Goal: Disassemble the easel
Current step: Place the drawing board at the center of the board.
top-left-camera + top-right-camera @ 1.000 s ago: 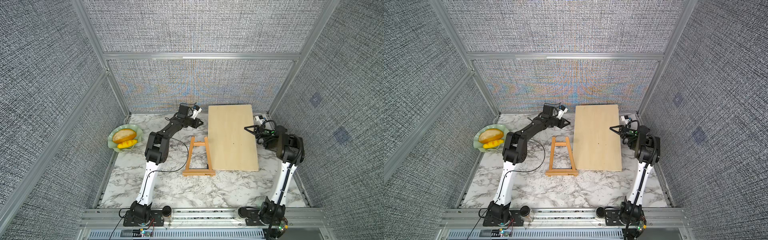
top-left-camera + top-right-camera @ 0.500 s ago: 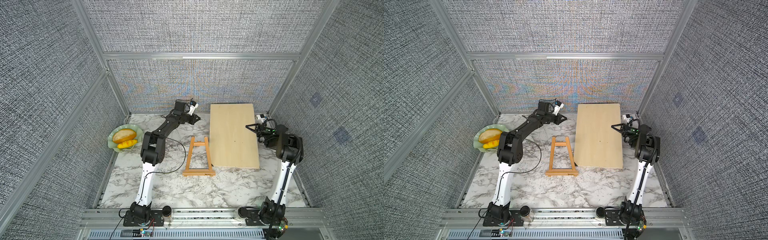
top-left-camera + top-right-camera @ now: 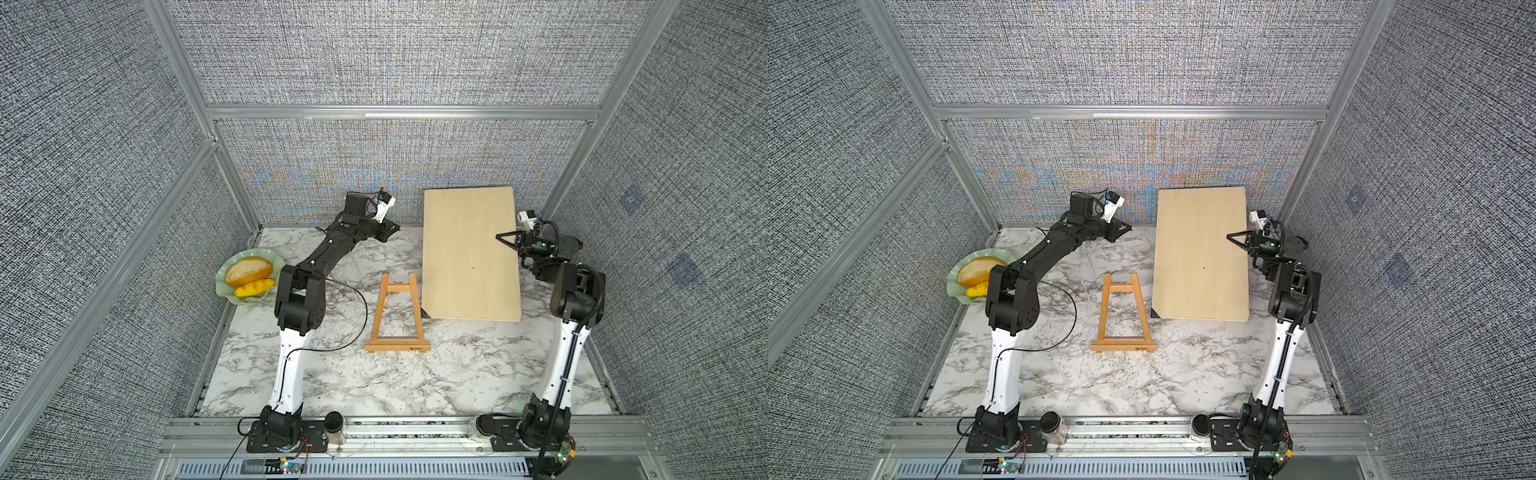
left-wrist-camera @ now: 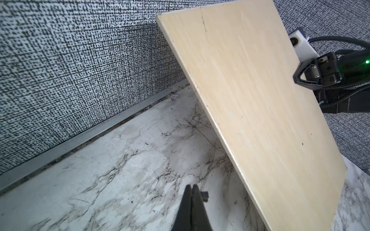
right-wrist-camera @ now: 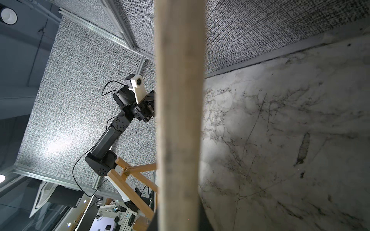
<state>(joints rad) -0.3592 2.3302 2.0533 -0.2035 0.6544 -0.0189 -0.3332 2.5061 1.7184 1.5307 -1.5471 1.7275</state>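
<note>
Top views, read from the front rail toward the back wall: the easel (image 3: 397, 345) stands upright on its wide ledge on the marble table (image 3: 374, 395), nearer the arm bases than either set of jaws, sideways between them and well apart from both. Its A-frame narrows toward the back wall, and its right leg stands just beside the black near corner of the plywood board (image 3: 469, 257). The board is tilted, its far edge raised in front of the back wall (image 3: 395, 166). The right gripper (image 3: 498, 237) is clamped on the board's right edge; in the right wrist view that edge (image 5: 178, 120) fills the middle of the frame, with the easel (image 5: 131, 193) beyond it. A green plate (image 3: 222, 286) with a bread roll (image 3: 248, 270) lies to the left of the left jaws and nearer the front. The left gripper (image 3: 395, 227) hangs over the table close to the back wall, to the left of the board and apart from it. In the left wrist view its jaws (image 4: 191, 189) are pressed together on nothing, pointing toward the board (image 4: 260, 100) and the right gripper (image 4: 295, 77).
</note>
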